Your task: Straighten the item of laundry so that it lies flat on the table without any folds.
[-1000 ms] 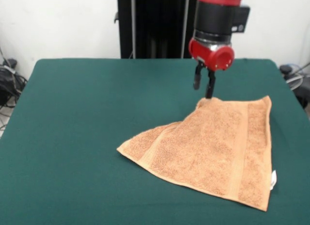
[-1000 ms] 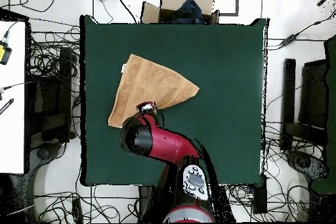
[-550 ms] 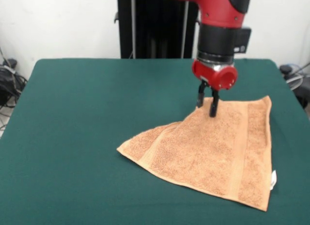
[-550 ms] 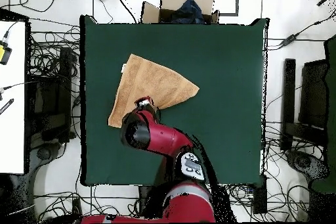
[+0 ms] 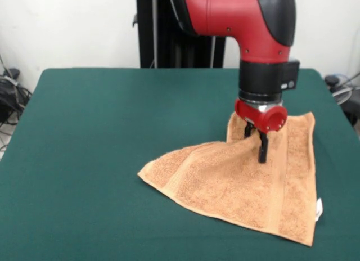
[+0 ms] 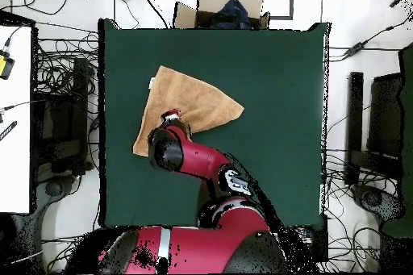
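The item of laundry [image 5: 225, 185] is an orange-tan terry towel on the right part of the green table [image 5: 101, 137]. It has a triangular outline, with its left part doubled over itself into a point. A small white tag [image 5: 318, 209] shows at its right edge. My gripper [image 5: 256, 143] stands upright over the towel's upper middle, fingers slightly apart and tips pressing on the cloth. In the overhead view the towel [image 6: 198, 98] lies at the table's [image 6: 274, 127] upper left, and the red wrist covers the gripper [image 6: 169, 118] on the towel's lower edge.
A cardboard box [image 6: 222, 6] sits beyond the table's top edge in the overhead view. Cables and dark equipment [image 6: 375, 127] line both sides, and a white desk [image 6: 14, 118] is at the left. The arm's black pedestal [image 5: 169, 30] rises behind the table.
The gripper has moved from the towel's far corner, down and toward the camera, onto the towel's upper middle. The towel's outline has barely changed.
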Available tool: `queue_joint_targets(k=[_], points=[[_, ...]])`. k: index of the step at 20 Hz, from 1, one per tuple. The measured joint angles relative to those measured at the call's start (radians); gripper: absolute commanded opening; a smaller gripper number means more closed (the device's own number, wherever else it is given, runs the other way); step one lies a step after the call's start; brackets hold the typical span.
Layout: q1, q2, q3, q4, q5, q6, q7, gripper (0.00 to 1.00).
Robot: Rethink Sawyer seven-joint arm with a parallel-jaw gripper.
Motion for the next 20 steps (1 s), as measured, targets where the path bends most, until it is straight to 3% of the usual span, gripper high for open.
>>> queue_joint_targets(k=[12,20], points=[[0.024,0.045,0.0,-0.089,0.0,-0.024,0.0,1.0],[0.061,0.081,0.001,-0.185,0.045,-0.048,0.0,1.0]])
